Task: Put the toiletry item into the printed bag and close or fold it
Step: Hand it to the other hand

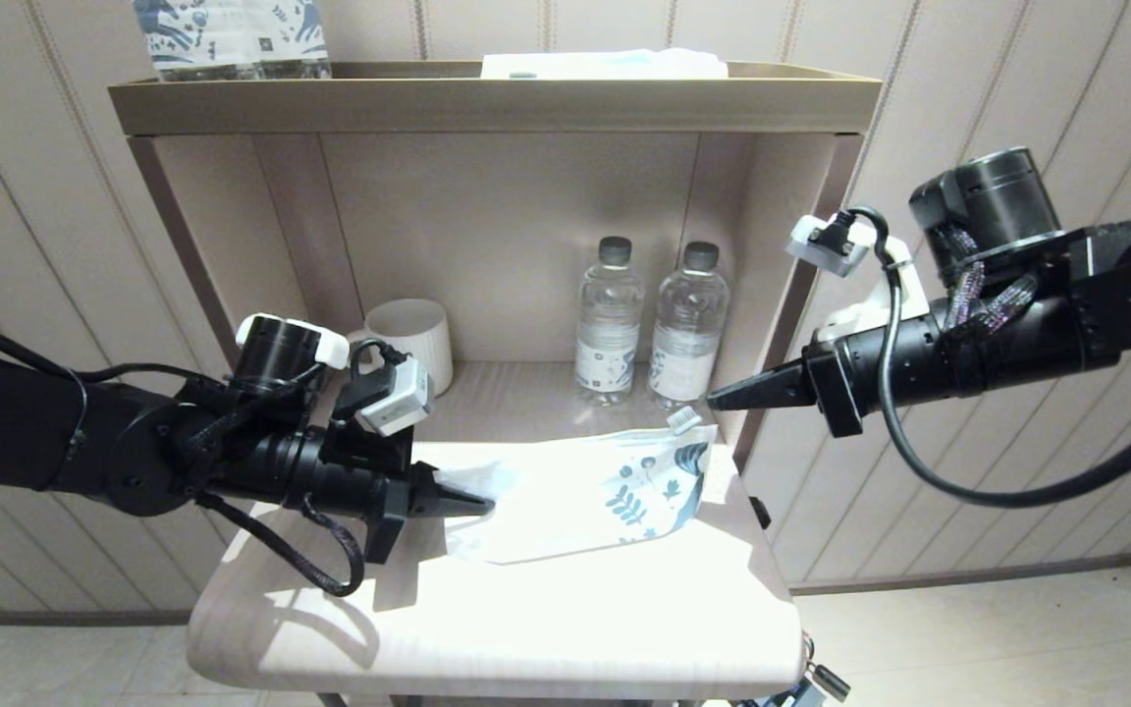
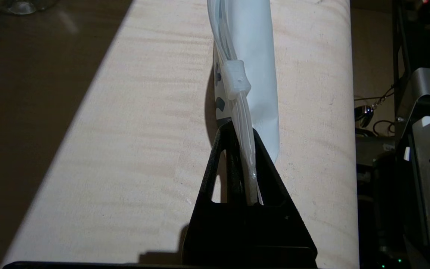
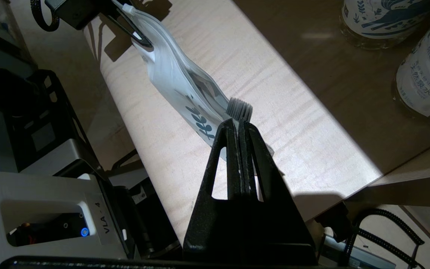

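Observation:
The printed bag (image 1: 585, 491) lies across the pale wooden tabletop (image 1: 526, 619), blue leaf prints toward its right end. My left gripper (image 1: 487, 506) is shut on the bag's left end; the left wrist view shows the gripper (image 2: 241, 127) clamped on the zip edge of the bag (image 2: 259, 56), just behind the white slider (image 2: 237, 80). The toothbrush sits inside the bag, and only its ridged grey bristle head (image 1: 683, 419) sticks out at the bag's far right corner. My right gripper (image 1: 713, 399) is shut, holding nothing, with its tips (image 3: 239, 121) right at that bristle head (image 3: 239, 108).
Two water bottles (image 1: 610, 319) (image 1: 688, 324) and a white cup (image 1: 413, 339) stand at the back of the shelf niche. Blue-patterned wrapped bottles (image 1: 232, 39) and a white packet (image 1: 605, 64) sit on the top shelf. The niche's right wall (image 1: 772, 295) is close behind my right gripper.

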Controlling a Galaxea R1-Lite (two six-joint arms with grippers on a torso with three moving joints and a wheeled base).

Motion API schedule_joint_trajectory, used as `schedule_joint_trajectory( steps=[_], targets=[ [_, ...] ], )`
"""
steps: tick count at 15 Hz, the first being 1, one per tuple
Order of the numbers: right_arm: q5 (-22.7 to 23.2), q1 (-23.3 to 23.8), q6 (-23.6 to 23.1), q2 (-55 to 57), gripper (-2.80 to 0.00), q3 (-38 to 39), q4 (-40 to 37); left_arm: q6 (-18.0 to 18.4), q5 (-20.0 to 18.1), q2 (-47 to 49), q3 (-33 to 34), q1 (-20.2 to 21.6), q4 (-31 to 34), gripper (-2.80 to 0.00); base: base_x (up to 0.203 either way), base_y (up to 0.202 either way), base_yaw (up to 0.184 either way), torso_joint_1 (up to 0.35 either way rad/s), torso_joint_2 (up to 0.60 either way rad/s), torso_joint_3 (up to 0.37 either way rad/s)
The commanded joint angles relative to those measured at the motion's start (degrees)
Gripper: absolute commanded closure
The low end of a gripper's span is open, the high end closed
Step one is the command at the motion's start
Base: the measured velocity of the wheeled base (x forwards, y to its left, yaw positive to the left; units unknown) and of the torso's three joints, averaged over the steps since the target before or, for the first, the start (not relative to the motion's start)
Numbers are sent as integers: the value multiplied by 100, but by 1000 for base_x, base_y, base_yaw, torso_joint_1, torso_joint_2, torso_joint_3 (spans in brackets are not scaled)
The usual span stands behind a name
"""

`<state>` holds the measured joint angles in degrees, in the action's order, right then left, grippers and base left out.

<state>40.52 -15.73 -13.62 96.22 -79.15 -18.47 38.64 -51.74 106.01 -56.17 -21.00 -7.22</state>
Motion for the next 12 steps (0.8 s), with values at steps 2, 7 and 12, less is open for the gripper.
schedule_joint_trajectory(
  steps=[2, 7, 12],
  targets=[
    [26, -40, -18, 37, 0, 23, -3, 24, -29, -39, 1, 0, -8, 0, 0, 0, 0, 0, 0, 0],
    [26, -62, -18, 263, 0, -26, 16, 29, -38, -80, 19, 0, -8, 0, 0, 0, 0, 0, 0, 0],
    [43, -192, -45, 389, 0, 36, 11, 38, -31, -72, 20, 0, -8, 0, 0, 0, 0, 0, 0, 0]
  ],
)
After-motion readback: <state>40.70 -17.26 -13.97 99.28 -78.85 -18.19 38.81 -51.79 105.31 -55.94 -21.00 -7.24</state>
